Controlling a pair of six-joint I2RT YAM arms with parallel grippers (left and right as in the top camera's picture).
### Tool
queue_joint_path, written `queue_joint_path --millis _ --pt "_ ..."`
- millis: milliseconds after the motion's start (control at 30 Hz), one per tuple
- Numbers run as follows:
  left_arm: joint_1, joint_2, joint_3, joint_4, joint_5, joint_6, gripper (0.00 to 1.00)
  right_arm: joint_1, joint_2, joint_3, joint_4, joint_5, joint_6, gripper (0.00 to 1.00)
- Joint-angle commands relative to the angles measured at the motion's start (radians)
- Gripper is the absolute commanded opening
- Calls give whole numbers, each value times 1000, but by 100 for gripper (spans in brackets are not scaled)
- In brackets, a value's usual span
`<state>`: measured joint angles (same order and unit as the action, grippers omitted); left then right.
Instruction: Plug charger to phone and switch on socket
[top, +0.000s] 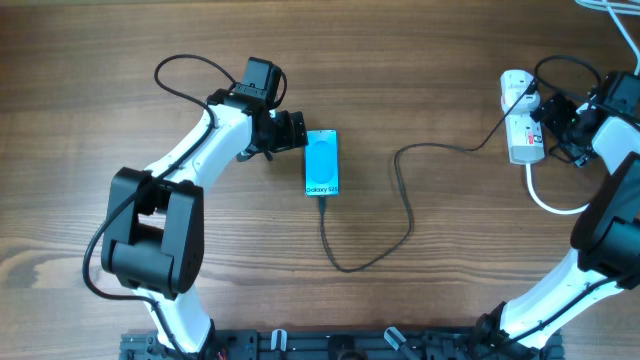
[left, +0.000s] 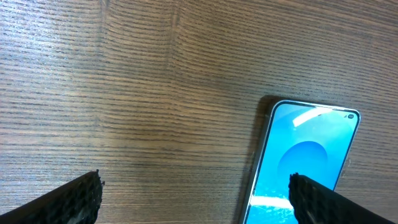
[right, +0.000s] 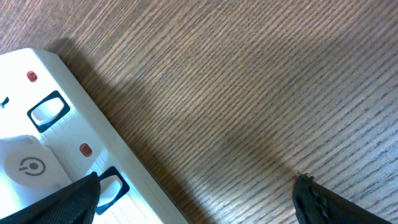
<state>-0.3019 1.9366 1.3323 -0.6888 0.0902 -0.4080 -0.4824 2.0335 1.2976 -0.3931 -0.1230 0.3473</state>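
Though parked just left of the phone (top: 322, 163) mid-frame, gripped nothing with the left gripper (top: 298, 131), jaws wide apart. Same for the right gripper (top: 553, 126), spread open right beside the socket (top: 521, 118) at upper right. Spotted the charger (top: 397, 170) looping from the phone's lower end across the table (top: 420, 60) toward the socket.

Wood table (top: 420, 80) w/ phone (top: 322, 163), charger (top: 409, 215), socket (top: 521, 118) on it.
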Motion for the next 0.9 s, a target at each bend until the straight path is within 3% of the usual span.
queue_joint_path --millis 0,867 --pt "1 -21 -5 1 -13 12 100 14 54 -49 -55 -13 23 100" --pt "1 -21 -5 1 -13 12 100 61 55 -49 -80 68 19 100"
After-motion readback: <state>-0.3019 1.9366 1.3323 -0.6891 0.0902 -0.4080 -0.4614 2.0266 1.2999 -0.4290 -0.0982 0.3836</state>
